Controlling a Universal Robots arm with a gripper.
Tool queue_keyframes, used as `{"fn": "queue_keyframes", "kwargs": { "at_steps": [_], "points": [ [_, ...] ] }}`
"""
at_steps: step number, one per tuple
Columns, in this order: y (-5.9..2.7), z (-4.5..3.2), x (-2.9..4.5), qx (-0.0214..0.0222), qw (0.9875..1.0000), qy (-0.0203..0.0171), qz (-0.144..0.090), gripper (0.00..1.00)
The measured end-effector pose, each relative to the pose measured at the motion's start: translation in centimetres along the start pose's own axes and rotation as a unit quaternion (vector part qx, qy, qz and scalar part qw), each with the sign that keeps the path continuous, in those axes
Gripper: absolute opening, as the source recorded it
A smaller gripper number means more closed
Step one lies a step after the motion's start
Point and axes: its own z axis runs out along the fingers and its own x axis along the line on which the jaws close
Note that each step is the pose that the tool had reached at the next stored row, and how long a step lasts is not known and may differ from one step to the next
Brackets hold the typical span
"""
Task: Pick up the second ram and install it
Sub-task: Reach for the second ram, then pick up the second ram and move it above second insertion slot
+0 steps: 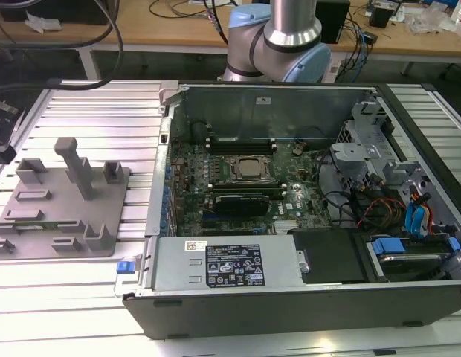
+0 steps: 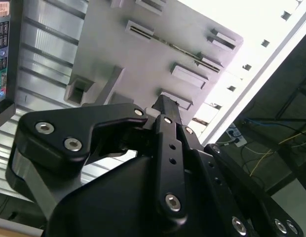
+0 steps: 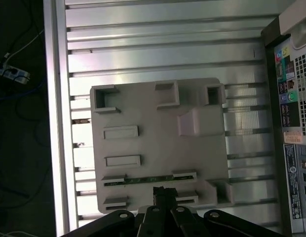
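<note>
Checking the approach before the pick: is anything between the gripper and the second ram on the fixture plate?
Nothing visible does. In the first wrist view the second ram lies uncovered between its end brackets on the grey fixture plate, and the gripper hangs over that plate.

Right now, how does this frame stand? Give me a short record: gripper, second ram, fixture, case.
gripper: over the gray fixture, nearest the second ram
second ram: on edge in the gray fixture, not yet lifted
gray fixture: on the slatted table, at the exterior view's left of the computer case
computer case: open, motherboard exposed
</note>
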Motion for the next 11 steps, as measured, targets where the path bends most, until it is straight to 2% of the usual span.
{"fn": "queue_keyframes", "kwargs": {
  "at_steps": [11],
  "points": [
    [0.00,0.10,0.01,-0.0001,1.0000,-0.0001,0.000,0.08]
  ]
}}
